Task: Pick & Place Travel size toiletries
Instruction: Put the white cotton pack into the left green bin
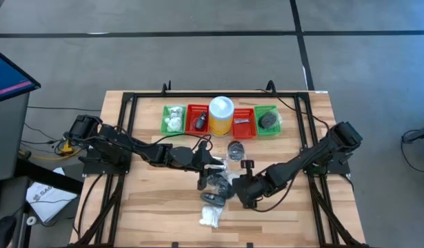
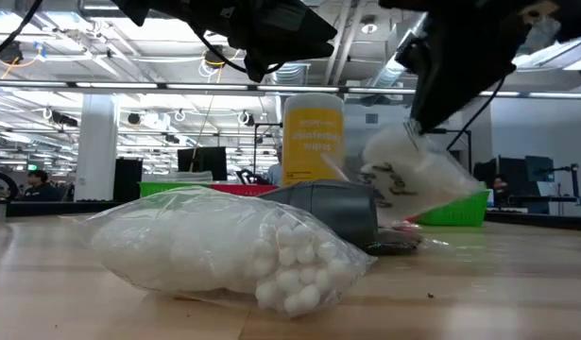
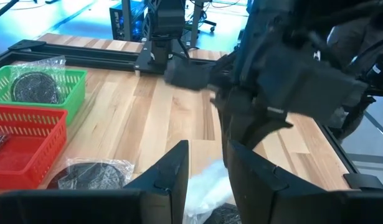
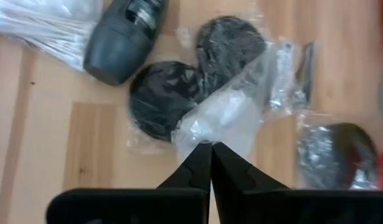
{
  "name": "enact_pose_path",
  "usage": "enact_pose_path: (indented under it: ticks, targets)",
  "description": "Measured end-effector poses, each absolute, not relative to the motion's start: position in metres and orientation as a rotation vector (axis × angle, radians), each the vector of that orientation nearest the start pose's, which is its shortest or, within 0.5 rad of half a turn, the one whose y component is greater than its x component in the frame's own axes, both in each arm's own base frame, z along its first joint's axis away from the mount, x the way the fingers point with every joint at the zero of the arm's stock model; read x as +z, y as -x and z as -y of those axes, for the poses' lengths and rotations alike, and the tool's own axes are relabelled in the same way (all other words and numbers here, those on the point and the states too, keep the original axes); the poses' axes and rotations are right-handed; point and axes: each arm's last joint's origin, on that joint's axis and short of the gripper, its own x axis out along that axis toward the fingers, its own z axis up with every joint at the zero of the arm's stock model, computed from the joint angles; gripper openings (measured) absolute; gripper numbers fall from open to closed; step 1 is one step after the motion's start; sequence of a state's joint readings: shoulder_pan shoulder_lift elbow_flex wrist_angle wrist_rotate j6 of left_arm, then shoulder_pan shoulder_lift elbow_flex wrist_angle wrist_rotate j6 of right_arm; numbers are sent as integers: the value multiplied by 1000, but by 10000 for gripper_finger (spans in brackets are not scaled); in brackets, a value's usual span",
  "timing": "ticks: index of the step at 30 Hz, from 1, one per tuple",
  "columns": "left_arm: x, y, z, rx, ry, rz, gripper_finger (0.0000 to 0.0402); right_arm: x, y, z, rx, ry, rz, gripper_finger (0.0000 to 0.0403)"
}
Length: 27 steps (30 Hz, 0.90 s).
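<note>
Loose toiletries lie mid-table: a clear bag of white cotton swabs, a grey roll-on bottle, and dark discs in clear wrappers. My right gripper is shut on a small clear bag with white filling above the discs. My left gripper hovers open just to the left of it, touching nothing. A white bag shows beyond its fingers. My right gripper pinches the small clear bag by an edge of its film between its two fingertips, coming from above and pointing down. The bag hangs tilted below the fingers, raised over the wrapped discs. I cannot tell whether its low end is clear of them.
Along the far edge stand a green basket of white balls, a red basket, a yellow canister with a white lid, a second red basket and a green basket holding a dark disc. Another wrapped disc lies before them. Bare wood lies left and right.
</note>
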<state>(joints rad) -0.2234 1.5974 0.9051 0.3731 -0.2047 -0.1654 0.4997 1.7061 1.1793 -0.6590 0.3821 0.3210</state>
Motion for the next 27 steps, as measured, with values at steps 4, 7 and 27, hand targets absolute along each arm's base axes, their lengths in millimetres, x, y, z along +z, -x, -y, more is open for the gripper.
enact_pose_path:
  ticks: [4, 7, 27]
  targets:
    - [227, -338, 71, 7, 95, -313, 103, 218, -299, -152, -85, 252, -1059, 0]
    - [227, -338, 71, 6, 89, -312, 103, 227, -301, -152, -100, 271, -1053, 0]
    - [227, -337, 75, -146, -165, -307, 103, 284, -304, -152, -102, 401, -1050, 0]
